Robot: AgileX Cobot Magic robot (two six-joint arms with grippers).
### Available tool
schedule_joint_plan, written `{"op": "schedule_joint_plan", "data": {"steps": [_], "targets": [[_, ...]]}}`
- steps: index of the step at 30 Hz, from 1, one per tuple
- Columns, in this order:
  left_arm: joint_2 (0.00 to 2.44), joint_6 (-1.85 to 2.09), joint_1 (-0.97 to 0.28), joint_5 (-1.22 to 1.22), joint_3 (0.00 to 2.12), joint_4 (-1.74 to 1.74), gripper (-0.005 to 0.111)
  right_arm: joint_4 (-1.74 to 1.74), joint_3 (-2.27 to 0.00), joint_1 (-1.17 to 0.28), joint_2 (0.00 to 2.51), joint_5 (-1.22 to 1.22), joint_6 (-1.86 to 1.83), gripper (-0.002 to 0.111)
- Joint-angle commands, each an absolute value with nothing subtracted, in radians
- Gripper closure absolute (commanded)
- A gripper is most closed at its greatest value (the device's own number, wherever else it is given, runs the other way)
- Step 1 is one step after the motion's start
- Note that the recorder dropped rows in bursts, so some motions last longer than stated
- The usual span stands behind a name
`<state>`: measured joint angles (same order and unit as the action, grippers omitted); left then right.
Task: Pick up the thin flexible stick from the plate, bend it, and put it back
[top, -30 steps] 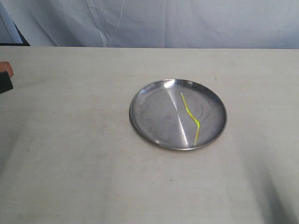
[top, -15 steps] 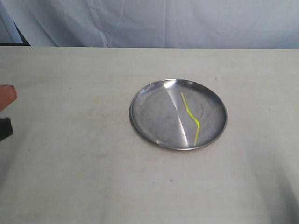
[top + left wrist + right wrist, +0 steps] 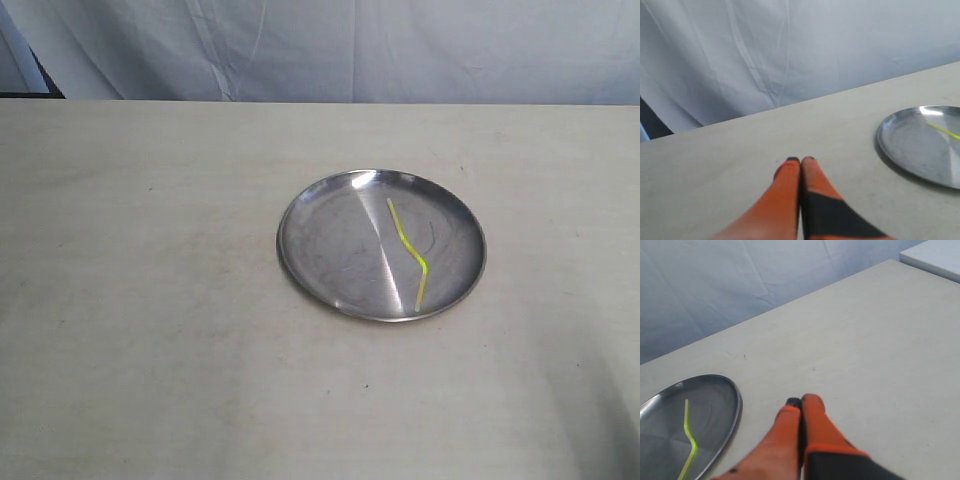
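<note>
Two pincers pressed shut, empty — left pincer (image 3: 800, 160), right pincer (image 3: 800, 401) — flanking the plate (image 3: 330, 250)

Both wrist views crop the plate (image 3: 905, 147); left one crops the stick (image 3: 944, 131).

Illumination is soft, diffuse and fairly dim, with a pale glare streak across the plate (image 3: 320, 250), a bright highlight on its far rim, faint shadows darkening the table (image 3: 150, 330) toward its near corners, and the left gripper (image 3: 800, 161) and right gripper (image 3: 801, 402) blurred close to each wrist lens.
</note>
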<state>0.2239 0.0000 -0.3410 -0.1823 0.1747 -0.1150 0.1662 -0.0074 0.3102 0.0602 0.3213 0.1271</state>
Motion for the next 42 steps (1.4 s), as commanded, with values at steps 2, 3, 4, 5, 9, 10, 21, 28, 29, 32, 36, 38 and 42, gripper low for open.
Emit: {"op": "schedule_joint_plan", "data": {"steps": [2, 3, 4, 5, 9, 10, 21, 28, 29, 32, 36, 38, 42], "targets": [[0.147, 0.091, -0.276, -0.183, 0.106, -0.050, 0.107, 0.166, 0.000, 0.316, 0.056, 0.321, 0.126, 0.109], [0.140, 0.091, -0.274, -0.183, 0.097, -0.048, 0.107, 0.166, 0.000, 0.316, 0.056, 0.321, 0.126, 0.109], [0.131, 0.088, -0.271, -0.183, 0.086, -0.040, 0.107, 0.166, 0.000, 0.316, 0.056, 0.321, 0.126, 0.109], [0.124, 0.086, -0.271, -0.183, 0.074, -0.031, 0.107, 0.166, 0.000, 0.316, 0.056, 0.321, 0.126, 0.109], [0.087, 0.077, -0.271, -0.183, 0.027, 0.000, 0.107, 0.166, 0.000, 0.316, 0.056, 0.321, 0.126, 0.109], [0.078, 0.063, -0.271, -0.183, 0.014, 0.000, 0.107, 0.166, 0.000, 0.316, 0.056, 0.321, 0.126, 0.109], [0.000, 0.026, -0.271, -0.229, 0.000, 0.000, 0.107, 0.166, 0.000, 0.316, 0.056, 0.321, 0.128, 0.109], [0.000, 0.026, -0.271, -0.220, 0.000, 0.000, 0.107, 0.166, 0.000, 0.316, 0.056, 0.321, 0.128, 0.109], [0.000, 0.026, -0.271, -0.220, 0.000, 0.000, 0.107, 0.166, 0.000, 0.316, 0.056, 0.321, 0.128, 0.109], [0.000, 0.026, -0.271, -0.216, 0.000, 0.000, 0.107, 0.166, 0.000, 0.316, 0.056, 0.321, 0.128, 0.109], [0.000, 0.026, -0.271, -0.216, 0.000, 0.000, 0.107, 0.166, 0.000, 0.316, 0.056, 0.313, 0.128, 0.109], [0.000, 0.026, -0.271, -0.216, 0.000, 0.000, 0.107, 0.166, 0.000, 0.316, 0.056, 0.313, 0.128, 0.109], [0.000, 0.026, -0.271, -0.216, 0.000, 0.000, 0.107, 0.166, 0.000, 0.316, 0.056, 0.313, 0.128, 0.109]]}}
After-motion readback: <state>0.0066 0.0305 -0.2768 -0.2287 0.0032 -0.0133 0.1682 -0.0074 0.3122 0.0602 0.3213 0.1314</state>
